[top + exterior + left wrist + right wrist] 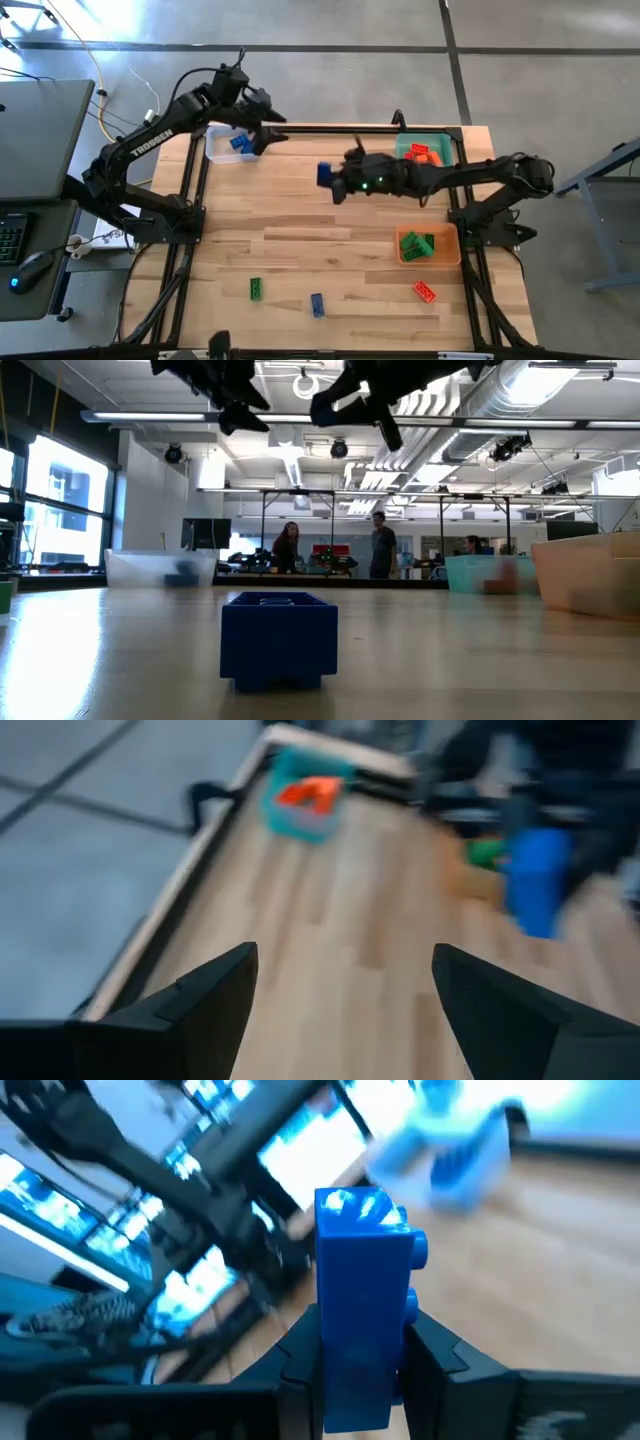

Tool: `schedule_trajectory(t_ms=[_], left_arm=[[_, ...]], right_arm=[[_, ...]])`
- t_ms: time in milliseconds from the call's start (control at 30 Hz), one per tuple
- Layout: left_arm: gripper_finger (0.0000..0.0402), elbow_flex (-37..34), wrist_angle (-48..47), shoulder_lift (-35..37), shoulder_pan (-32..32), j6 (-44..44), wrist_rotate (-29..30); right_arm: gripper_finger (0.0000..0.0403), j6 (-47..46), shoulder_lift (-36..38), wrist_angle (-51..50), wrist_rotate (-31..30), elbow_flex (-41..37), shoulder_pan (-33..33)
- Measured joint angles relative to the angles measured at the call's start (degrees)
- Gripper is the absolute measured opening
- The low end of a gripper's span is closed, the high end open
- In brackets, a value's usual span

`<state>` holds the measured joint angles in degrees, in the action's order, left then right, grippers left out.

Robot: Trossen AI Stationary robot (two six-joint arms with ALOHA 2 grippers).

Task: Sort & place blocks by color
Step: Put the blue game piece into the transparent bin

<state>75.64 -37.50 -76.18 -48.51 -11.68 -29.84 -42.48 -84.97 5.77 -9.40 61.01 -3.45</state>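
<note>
1. Closest to you on the wooden surface (300,250) lie three loose blocks: a green block (256,289), a blue block (317,305) just right of it, and a red block (425,291) toward the right edge. In the low view that blue block (278,637) fills the foreground, studs down.
2. A step farther in on the right, your orange bin (452,240) holds several green blocks (417,245).
3. Above mid-surface, your right pincer (331,178) is clamped on a blue brick (325,173) and carries it in the air; the right wrist view shows both fingers (435,1355) pressed against the sides of that brick (362,1310), which stands upright between them with its studs facing sideways.
4. Behind the right arm, at the far edge, the teal bin (444,146) contains red blocks (425,154).
5. At the far left, your left pincer (268,137) hovers just beside the clear bin (214,146), which holds blue blocks (240,142). Its fingers (205,995) stand wide apart with nothing between them.
6. Beyond the surface, in the room, you can see people (383,544) standing.
</note>
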Motion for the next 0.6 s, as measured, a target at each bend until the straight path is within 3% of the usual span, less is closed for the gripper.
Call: schedule_trajectory(t_ms=[200, 600], left_arm=[[0.0289, 0.0, 3.3, 0.0, 1.2, -0.9, -8.8], [0.0289, 0.0, 14.6, 0.0, 4.6, 11.9, -12.1]], right_arm=[[0.0062, 5.2, 0.0, 6.8, 2.5, 0.0, -3.9], [0.0065, 16.1, 0.0, 17.4, 10.9, 0.0, -9.8]])
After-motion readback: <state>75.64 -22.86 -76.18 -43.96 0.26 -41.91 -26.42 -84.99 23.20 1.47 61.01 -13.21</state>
